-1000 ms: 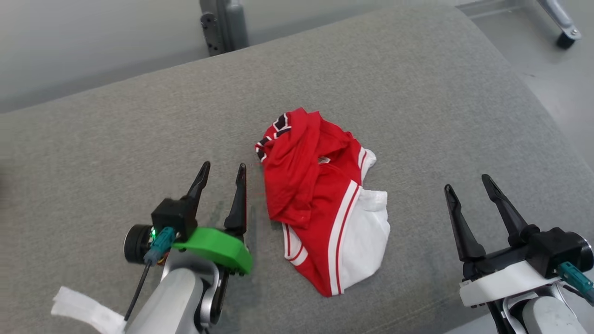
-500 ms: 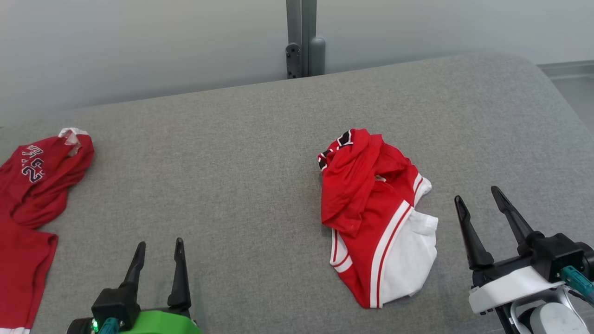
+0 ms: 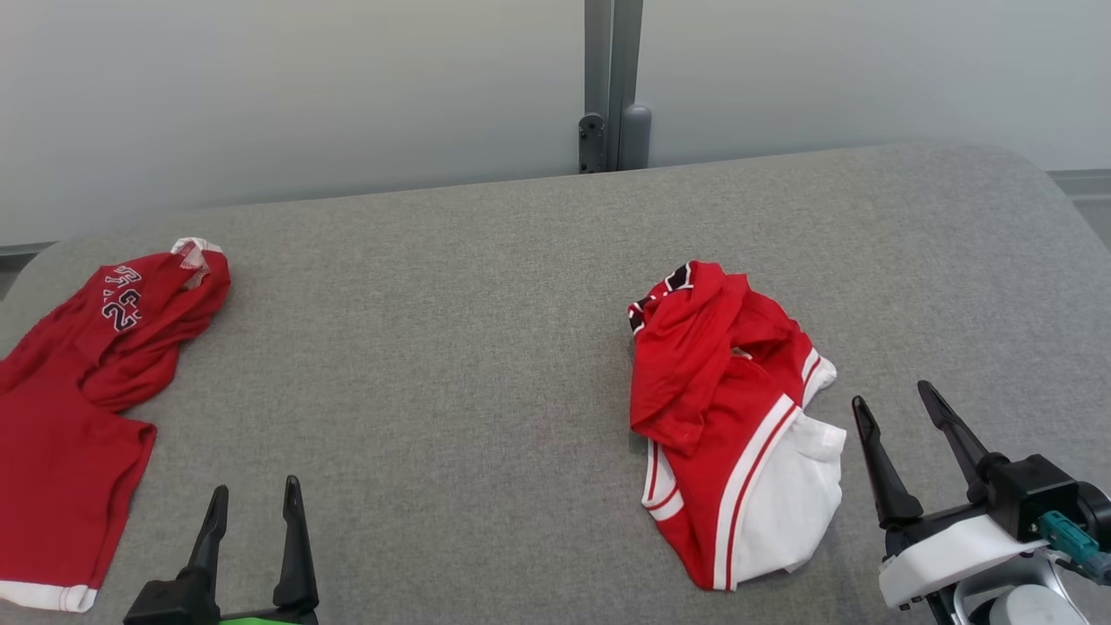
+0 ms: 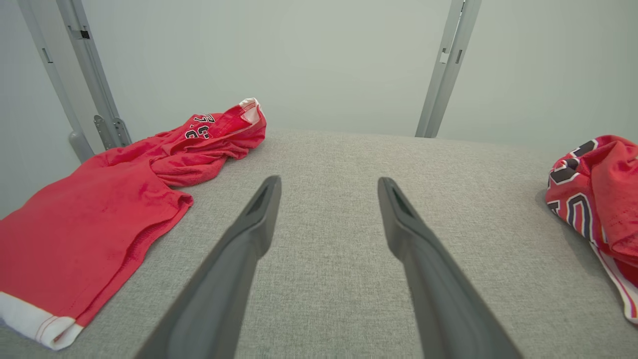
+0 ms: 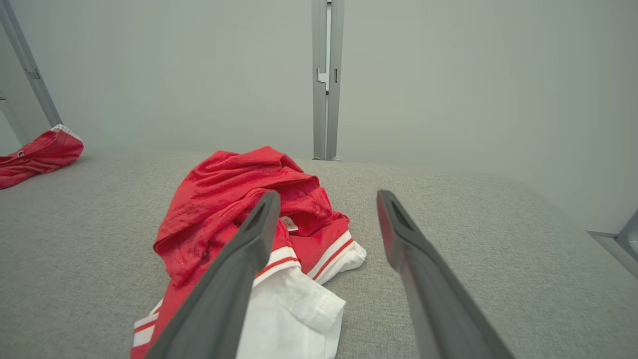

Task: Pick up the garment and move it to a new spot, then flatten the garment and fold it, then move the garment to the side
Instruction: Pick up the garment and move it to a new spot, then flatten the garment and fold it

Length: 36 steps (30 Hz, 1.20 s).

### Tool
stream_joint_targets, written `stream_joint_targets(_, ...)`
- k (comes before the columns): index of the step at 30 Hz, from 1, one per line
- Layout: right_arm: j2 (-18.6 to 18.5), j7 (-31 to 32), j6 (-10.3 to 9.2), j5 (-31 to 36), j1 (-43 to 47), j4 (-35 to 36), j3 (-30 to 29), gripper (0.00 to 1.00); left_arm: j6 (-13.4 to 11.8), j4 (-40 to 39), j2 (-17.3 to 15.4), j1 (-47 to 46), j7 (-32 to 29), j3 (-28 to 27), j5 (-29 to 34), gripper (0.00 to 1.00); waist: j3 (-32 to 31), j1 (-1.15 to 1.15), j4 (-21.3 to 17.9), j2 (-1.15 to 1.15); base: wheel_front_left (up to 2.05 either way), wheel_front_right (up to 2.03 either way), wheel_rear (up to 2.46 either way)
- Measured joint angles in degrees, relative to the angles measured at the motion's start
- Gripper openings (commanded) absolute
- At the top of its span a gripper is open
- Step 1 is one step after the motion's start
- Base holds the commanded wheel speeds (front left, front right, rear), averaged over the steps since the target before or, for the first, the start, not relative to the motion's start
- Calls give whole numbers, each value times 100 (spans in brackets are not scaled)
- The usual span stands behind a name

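A crumpled red-and-white jersey (image 3: 733, 434) of thin, mesh-like knit, with a white panel and striped trim, lies bunched right of centre on the bench (image 3: 434, 347), which is padded and covered in grey woven fabric. A second red jersey (image 3: 78, 417), numbered and white-hemmed, sprawls flatter at the bench's left edge. The left hand (image 3: 254, 486) hangs spread and empty over bare fabric between them. The right hand (image 3: 892, 395), also spread and empty, sits just beside the crumpled jersey. Wide bare cloth separates the garments. The bench's far corners are rounded, and a metal post (image 3: 612, 87) stands behind.
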State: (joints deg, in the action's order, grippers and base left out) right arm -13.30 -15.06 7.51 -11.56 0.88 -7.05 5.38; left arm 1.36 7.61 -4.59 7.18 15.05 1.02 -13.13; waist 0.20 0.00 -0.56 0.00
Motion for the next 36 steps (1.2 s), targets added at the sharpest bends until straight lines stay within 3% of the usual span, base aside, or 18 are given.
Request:
stream_joint_targets(20, 9, 0, 0, -42, -3, 7, 25, 100, 426, 74, 157, -18, 0, -111, 267, 100, 3, 0, 1, 0, 0, 0, 0)
stream_joint_targets(24, -15, 1, 0, -47, -23, 107, -15, 100, 525, -42, 160, -175, 0, 556, 124, 100, 49, 0, -71, 0, 0, 0, 0)
stream_joint_targets(30, 10, 0, 0, -52, -236, 366, -63, 100, 589, -67, 181, -769, -327, 2198, -261, 100, 292, 0, -279, 0, 0, 0, 0)
stream_joint_targets(36, 122, 0, 0, -55, -396, 493, -69, 100, 595, 604, 183, -1319, -754, 3564, -798, 100, 576, 0, -650, 0, 0, 0, 0)
